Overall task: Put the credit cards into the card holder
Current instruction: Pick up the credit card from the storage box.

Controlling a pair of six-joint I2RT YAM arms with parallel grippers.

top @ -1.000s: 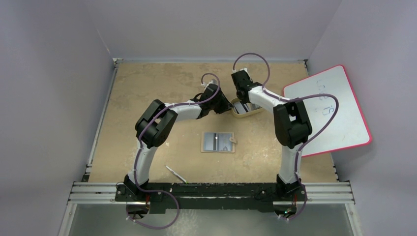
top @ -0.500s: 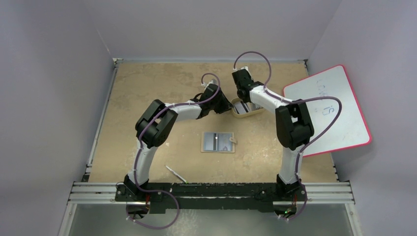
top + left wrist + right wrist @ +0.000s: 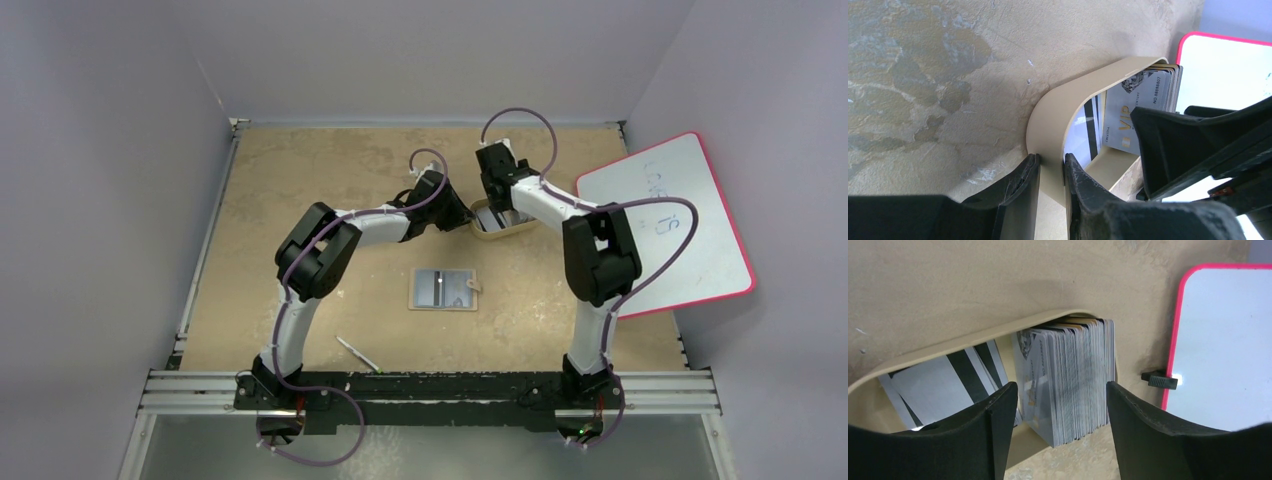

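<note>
credit cards [image 3: 1068, 385] upright in tray [image 3: 948, 347], wrist-only

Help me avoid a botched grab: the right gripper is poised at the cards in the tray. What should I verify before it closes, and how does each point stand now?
1. Steadying hold: left gripper pinches the tray wall. Ok.
2. Jaws placed: right gripper is open, straddling the upright cards. Ok.
3. Single card isolated: the whole stack sits between the jaws. Not ok.
4. Target ready: card holder lies open on the table. Ok.
5. Free pocket in the holder: too small to see. Cannot tell.
</note>
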